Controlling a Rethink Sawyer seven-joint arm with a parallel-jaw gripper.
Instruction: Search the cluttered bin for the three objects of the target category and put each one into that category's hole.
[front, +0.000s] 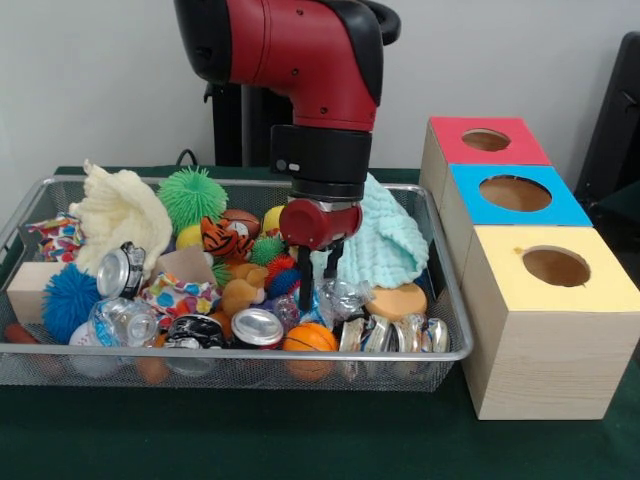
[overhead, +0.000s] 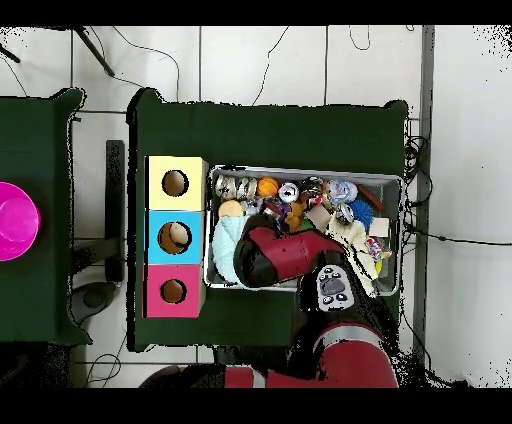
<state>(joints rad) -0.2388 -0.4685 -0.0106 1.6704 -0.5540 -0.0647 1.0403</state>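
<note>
The bin (front: 440, 352) is a wire mesh basket packed with clutter, and the gripper (front: 318, 285) hangs inside it near the middle. Its dark fingers (front: 305, 283) point down into the pile and reach a crinkled clear wrapper (front: 345, 297); they are spread, but whether they are closed on anything cannot be told. Just in front of the gripper lie a crushed can (front: 257, 328) and a small basketball (front: 310, 338), with more flattened cans (front: 395, 335) along the front wall. Behind it and to one side a pale green cloth (front: 385, 240) is heaped up, with an orange sponge (front: 397, 300) below it. On the other side sit a tiger-striped ball (front: 222, 237), a green spiky ball (front: 192, 196), a cream fluffy cloth (front: 118, 212) and a blue spiky ball (front: 68, 300). Outside the bin, beyond the green cloth, stand three wooden boxes with round holes: a red box (front: 485, 140), a blue box (front: 515, 194) and a yellow box (front: 555, 268). The red arm (front: 300, 50) comes down steeply, wrist tilted over the pile.
</note>
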